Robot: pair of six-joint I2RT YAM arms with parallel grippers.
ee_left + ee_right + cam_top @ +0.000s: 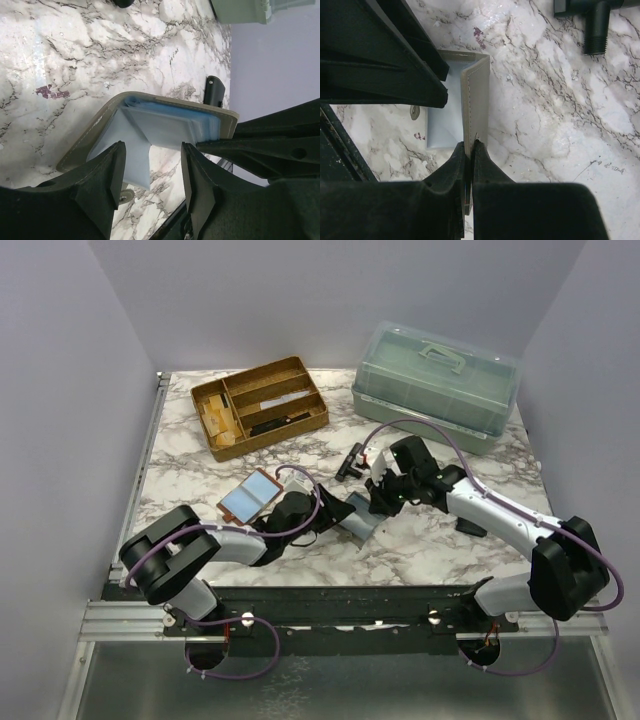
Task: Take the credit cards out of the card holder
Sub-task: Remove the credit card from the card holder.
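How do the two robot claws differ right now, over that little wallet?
The right gripper is shut, the left gripper open. The right gripper pinches the card holder's flap; the left gripper straddles a light-blue credit card inside it. Both are black and meet at the same holder.

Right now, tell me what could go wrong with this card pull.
1. The right tool pinches only a thin flap edge of the card holder; a pull may slip it free.
2. The credit cards sit stacked, so the open left tool may drag out several or bend one.
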